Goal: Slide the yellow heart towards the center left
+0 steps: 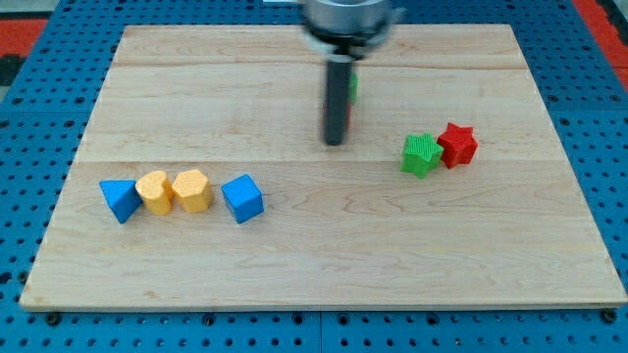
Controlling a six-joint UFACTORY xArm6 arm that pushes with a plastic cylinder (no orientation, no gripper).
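The yellow heart (pixel 154 191) lies at the view's lower left, in a row of blocks. A blue triangle-like block (pixel 120 199) touches its left side and a yellow hexagon-like block (pixel 192 190) touches its right side. A blue cube (pixel 242 198) sits a little further right, apart from the yellow one. My tip (pixel 336 143) moves low over the wooden board (pixel 314 265) near the middle, far to the right of and above the heart, touching no block that I can see.
A green star (pixel 421 154) and a red star (pixel 457 144) touch each other at the view's right. A sliver of a green block (pixel 353 86) and some red below it show behind the rod. Blue pegboard surrounds the board.
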